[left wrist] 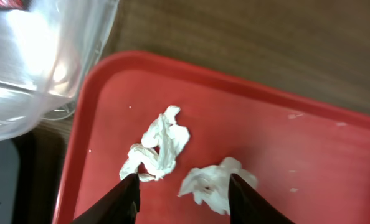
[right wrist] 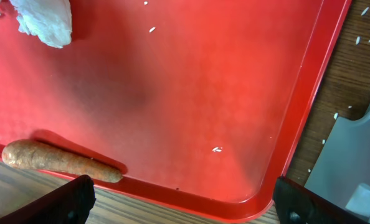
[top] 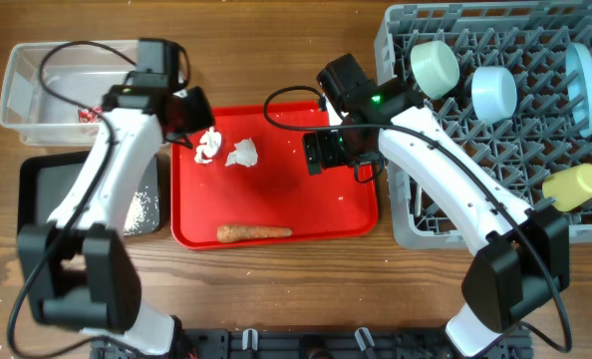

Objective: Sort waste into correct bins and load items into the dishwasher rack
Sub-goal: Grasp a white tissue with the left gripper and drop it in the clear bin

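Gaping wide and empty, left end effector (left wrist: 184, 200) hovers near crumpled paper ball (left wrist: 215, 185)

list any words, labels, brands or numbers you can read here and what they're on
No text can be read in any view.
snack wrapper in the clear tub: print, if any, is too small to read.
green light: a plain lamp, no characters.
red tray: no markings visible.
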### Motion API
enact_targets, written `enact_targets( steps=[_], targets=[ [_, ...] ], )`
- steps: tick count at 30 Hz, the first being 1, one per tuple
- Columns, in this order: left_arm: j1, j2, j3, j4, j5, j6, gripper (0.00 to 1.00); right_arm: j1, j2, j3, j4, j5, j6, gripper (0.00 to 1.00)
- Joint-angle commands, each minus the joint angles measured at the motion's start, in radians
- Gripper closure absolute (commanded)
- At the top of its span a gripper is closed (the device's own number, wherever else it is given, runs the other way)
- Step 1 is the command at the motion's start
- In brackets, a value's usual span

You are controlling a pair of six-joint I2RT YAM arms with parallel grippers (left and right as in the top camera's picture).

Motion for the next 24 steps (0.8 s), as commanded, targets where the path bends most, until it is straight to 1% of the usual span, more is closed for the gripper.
enact_targets(
  steps=[1, 6, 7, 8, 9, 10, 11, 13, 18, 24],
  targets=[
    [-0.025, 0.113, -0.014, 0.001, -0.121, 0.011, 0.56, 0.003, 0.011, -0.002, -0.002, 0.013, 0.011, 0.06],
    [-0.024, 0.217, -0.014, 0.020, -0.142, 0.006, 0.58, 0.003, 0.011, -0.002, -0.002, 0.013, 0.011, 0.06],
    [-0.024, 0.232, -0.014, 0.020, -0.143, 0.007, 0.61, 0.003, 0.011, -0.002, -0.002, 0.013, 0.011, 0.06],
    [-0.024, 0.242, -0.014, 0.019, -0.143, 0.006, 0.67, 0.003, 0.011, -0.002, -0.001, 0.013, 0.011, 0.06],
    [-0.025, 0.250, -0.014, 0.019, -0.142, 0.006, 0.75, 0.003, 0.011, -0.002, -0.002, 0.013, 0.011, 0.06],
    [-0.025, 0.250, -0.014, 0.019, -0.142, 0.003, 0.80, 0.003, 0.011, -0.002, -0.002, 0.013, 0.011, 0.06],
    [-0.025, 0.250, -0.014, 0.019, -0.142, 0.003, 0.89, 0.003, 0.011, -0.002, -0.002, 0.013, 0.011, 0.06],
    [-0.025, 0.250, -0.014, 0.012, -0.142, 0.003, 0.95, 0.003, 0.011, -0.002, -0.002, 0.013, 0.011, 0.06],
    [-0.025, 0.230, -0.010, -0.015, -0.126, 0.003, 0.96, 0.003, 0.011, -0.002, -0.004, 0.013, 0.011, 0.06],
    [-0.025, 0.083, -0.003, -0.038, -0.127, 0.004, 0.96, 0.003, 0.011, -0.002, -0.005, 0.013, 0.011, 0.06]
  ],
)
